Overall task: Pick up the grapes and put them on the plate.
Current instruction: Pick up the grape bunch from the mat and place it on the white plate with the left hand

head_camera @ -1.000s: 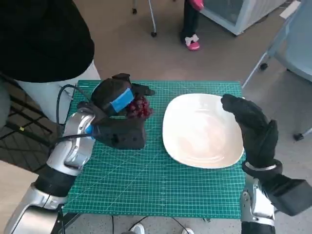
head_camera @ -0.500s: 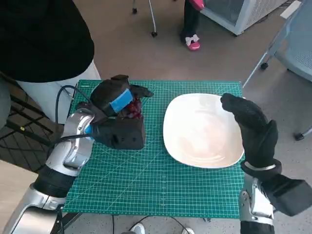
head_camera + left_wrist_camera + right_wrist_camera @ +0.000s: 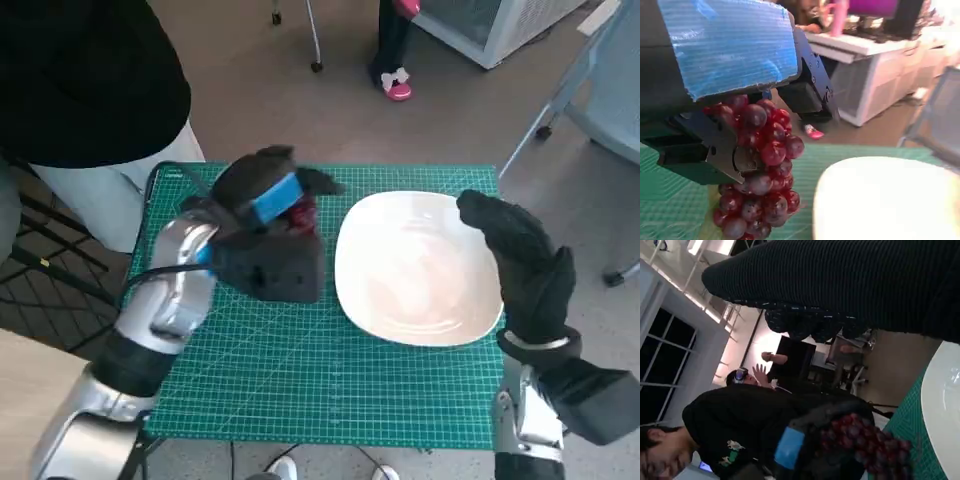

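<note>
Left robot hand (image 3: 268, 196): gripping the grapes (image 3: 757, 165), fingers closing round the top of the bunch, blue-taped back turned up.
Grapes: hanging lengthwise from that hand, long axis running downward, lower end dangling just over the green mat (image 3: 300, 370), just beside the plate's left edge.
Left arm: reaching in from the mat's left side toward the plate (image 3: 415, 268).
Right robot hand (image 3: 520, 265): hovering at the plate's far right edge, holding nothing, fingers stretching forward; how far apart they are, I cannot tell.
Plate: lying flat on the surface, white.
Person (image 3: 715, 425): sitting close behind the left hand, dressed in black.
</note>
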